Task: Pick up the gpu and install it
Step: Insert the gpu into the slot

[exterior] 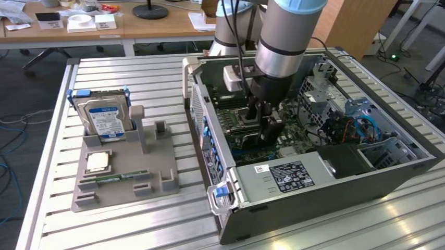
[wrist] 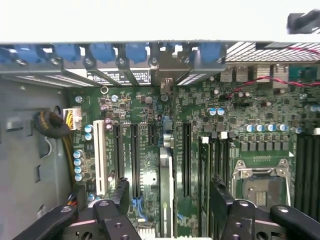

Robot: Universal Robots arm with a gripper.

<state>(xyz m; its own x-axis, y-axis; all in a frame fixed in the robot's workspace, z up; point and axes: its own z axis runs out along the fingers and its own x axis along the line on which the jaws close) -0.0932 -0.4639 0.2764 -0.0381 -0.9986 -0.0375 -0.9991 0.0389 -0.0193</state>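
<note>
The gpu [wrist: 166, 175] stands on edge in a motherboard slot inside the open computer case [exterior: 417, 156]. I see it edge-on as a thin card, with its metal bracket end [wrist: 165, 82] at the case's rear slot wall. My gripper [wrist: 170, 200] hangs straight over it, open, one black finger [wrist: 120, 192] on each side of the card and a clear gap to both. In the exterior view the gripper [exterior: 263, 130] reaches down into the middle of the case, and the arm hides the card there.
A grey parts holder [exterior: 104, 195] lies at the exterior view's left, carrying a hard drive [exterior: 104, 120], a processor chip [exterior: 97, 161] and a memory stick [exterior: 114, 177]. Inside the case are a processor socket [wrist: 262, 182], a power supply [exterior: 288, 177] and drive cages [exterior: 326, 94].
</note>
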